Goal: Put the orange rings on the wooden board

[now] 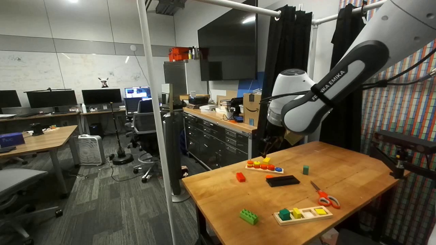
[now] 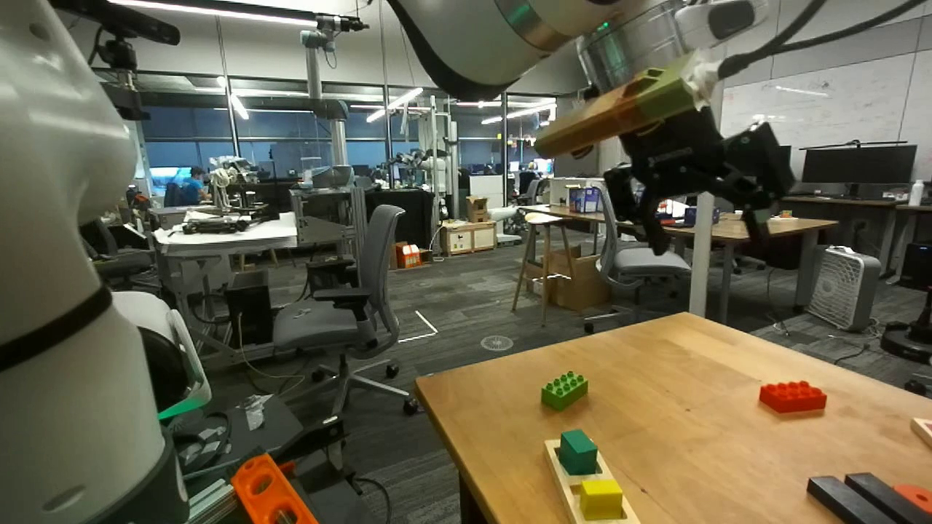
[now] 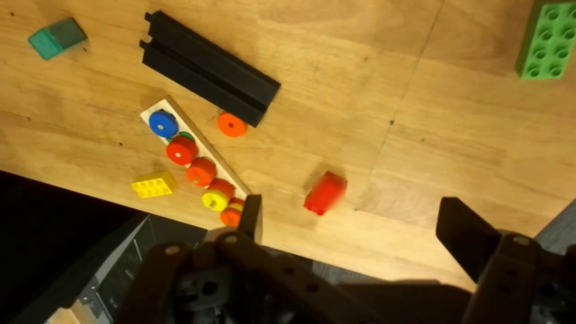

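A loose orange ring (image 3: 231,124) lies flat on the table at one end of a black grooved block (image 3: 211,72). The ring also shows in both exterior views (image 1: 269,176) (image 2: 916,497), partly hidden by the block. The wooden board (image 3: 222,172) is a narrow strip with pegs. It carries several rings in blue, red, orange and yellow, with a bit of green showing; it also shows in an exterior view (image 1: 264,170). My gripper (image 3: 351,204) is open and empty, high above the table. In the wrist view one finger overlaps the board's end.
A red brick (image 3: 326,193) lies below the gripper. A yellow brick (image 3: 154,184) sits beside the board. A green block (image 3: 57,38), a light green brick (image 3: 546,42), scissors (image 1: 325,197) and a wooden tray with blocks (image 1: 303,220) are also on the table.
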You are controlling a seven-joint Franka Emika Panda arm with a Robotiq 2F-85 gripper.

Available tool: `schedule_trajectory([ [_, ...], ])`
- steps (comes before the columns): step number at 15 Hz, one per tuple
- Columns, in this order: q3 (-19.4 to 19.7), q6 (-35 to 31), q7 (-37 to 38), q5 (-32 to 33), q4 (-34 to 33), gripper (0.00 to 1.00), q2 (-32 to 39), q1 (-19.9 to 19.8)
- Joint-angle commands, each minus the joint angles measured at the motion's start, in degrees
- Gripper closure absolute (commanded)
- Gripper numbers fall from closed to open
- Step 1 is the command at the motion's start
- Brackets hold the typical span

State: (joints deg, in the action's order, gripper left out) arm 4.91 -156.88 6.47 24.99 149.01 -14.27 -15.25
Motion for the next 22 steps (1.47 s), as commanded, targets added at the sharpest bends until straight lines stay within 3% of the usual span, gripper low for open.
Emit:
schedule_trajectory([
  [1,1.31,-7.16,6.35,0.12,-4.64,0.00,6.98,-3.89],
  [6,3.00,-10.27,9.37,-5.13,-10.24,0.00,15.61,-4.47],
  [8,4.79,-10.60,7.39,-10.63,-12.38,0.00,18.80,-2.16],
  [12,5.77,-9.97,5.00,-20.99,-16.98,0.00,24.19,-1.32],
  [16,6.50,-8.98,2.86,-28.13,-21.30,0.00,28.76,-2.25],
  [22,6.71,-7.14,0.39,-33.39,-26.95,0.00,34.96,-4.62],
])
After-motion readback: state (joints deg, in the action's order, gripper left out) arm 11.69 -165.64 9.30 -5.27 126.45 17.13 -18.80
